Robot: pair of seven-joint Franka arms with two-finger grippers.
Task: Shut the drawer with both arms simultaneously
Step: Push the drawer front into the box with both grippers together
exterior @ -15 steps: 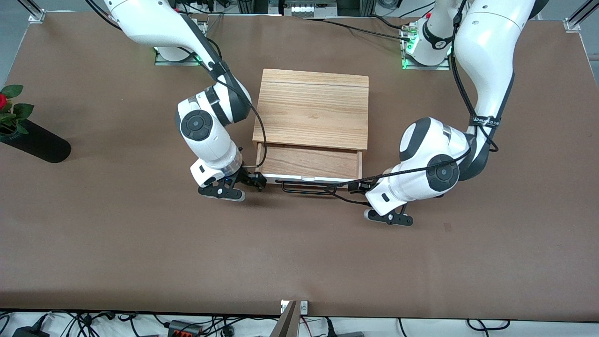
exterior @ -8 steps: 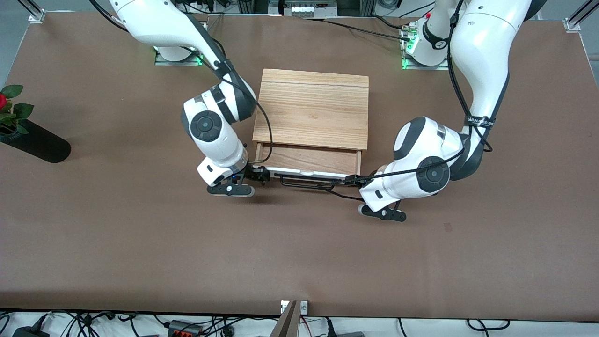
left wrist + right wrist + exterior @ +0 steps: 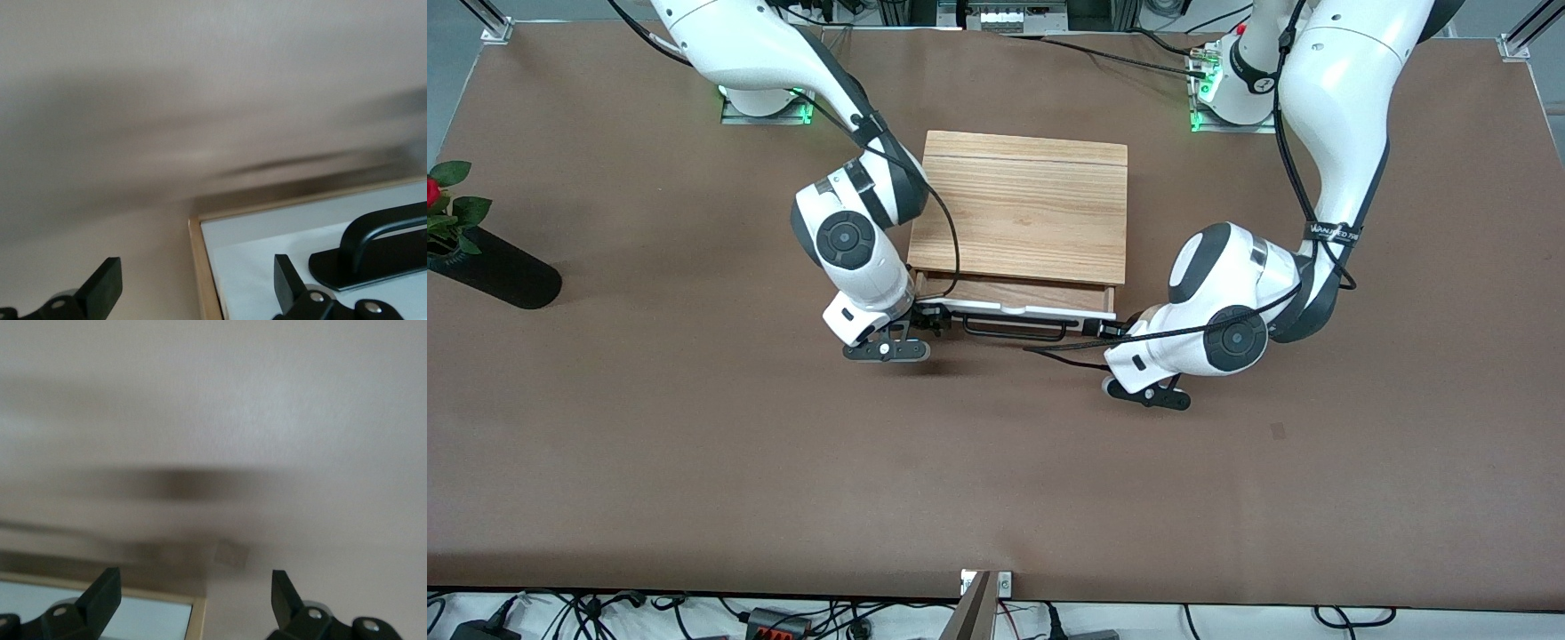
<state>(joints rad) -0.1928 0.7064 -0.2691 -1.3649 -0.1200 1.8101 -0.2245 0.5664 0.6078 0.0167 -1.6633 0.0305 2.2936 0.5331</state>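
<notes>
The drawer (image 3: 1016, 300) sticks out of the cabinet (image 3: 1019, 206) on the side nearer the front camera, with only a thin strip of its reddish wooden inside showing; a second ago a much broader band of that wood was exposed, so the drawer has slid most of the way in and the closing looks nearly finished. Its white front panel and black wire handle (image 3: 1016, 329) lie between the two grippers. The right gripper (image 3: 930, 322) is at the front panel's corner toward the right arm's end of the table, and the left gripper (image 3: 1096, 330) at the other corner, beside the handle's foot. In both wrist views the fingers are spread wide and grasp nothing; the panel's edge lies between the left gripper's fingers (image 3: 288, 283). Both arms have moved in toward the cabinet with the drawer. The only writing is a black band on the left arm (image 3: 1334, 233), too small to read.
</notes>
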